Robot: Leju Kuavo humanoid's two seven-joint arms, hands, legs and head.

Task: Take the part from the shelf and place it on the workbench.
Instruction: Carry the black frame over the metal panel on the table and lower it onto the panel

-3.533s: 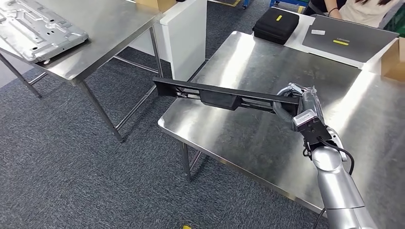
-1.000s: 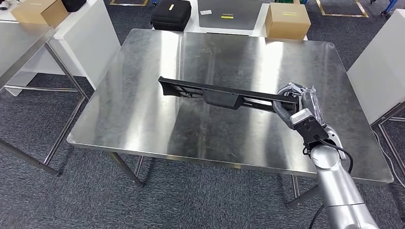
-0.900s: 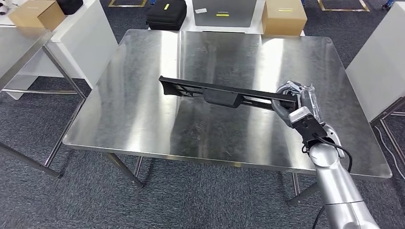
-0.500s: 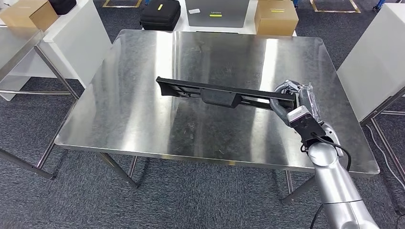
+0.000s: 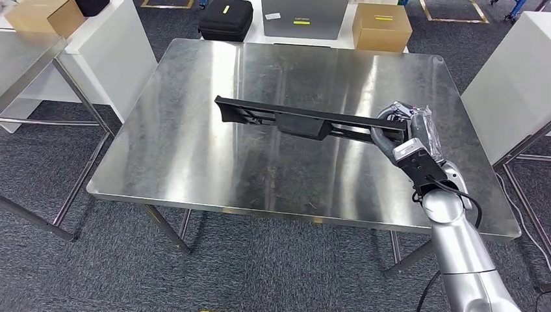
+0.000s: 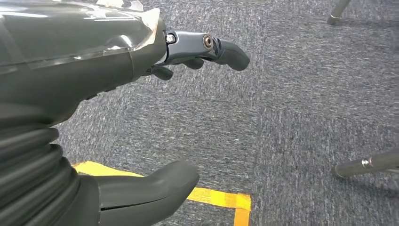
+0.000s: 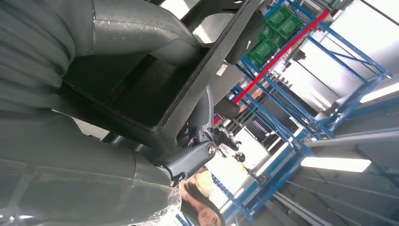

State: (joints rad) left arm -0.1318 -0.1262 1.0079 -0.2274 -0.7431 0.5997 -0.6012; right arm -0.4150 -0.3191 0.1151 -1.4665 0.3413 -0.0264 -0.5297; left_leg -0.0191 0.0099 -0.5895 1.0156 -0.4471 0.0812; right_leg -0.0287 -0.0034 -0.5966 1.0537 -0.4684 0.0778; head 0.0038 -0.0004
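Observation:
A long black plastic part (image 5: 295, 121) hangs level above the steel workbench (image 5: 195, 156), reaching from the bench's middle left toward its right side. My right hand (image 5: 397, 133) grips the part's right end, fingers wrapped round it. In the right wrist view the part (image 7: 155, 96) runs between the thumb and fingers (image 7: 197, 153) of that hand. In the left wrist view my left hand (image 6: 117, 61) hangs over grey carpet, fingers apart and holding nothing.
Beyond the bench's far edge lie a black case (image 5: 225, 17), a grey laptop and a cardboard box (image 5: 382, 17). White cabinets (image 5: 104, 45) stand at left and right (image 5: 513, 78). Another steel table's corner (image 5: 26, 62) is far left. Yellow floor tape (image 6: 211, 197) lies below my left hand.
The camera has swung right until the workbench sits squarely in front. My right hand keeps its grip on the part, which has stayed level above the bench.

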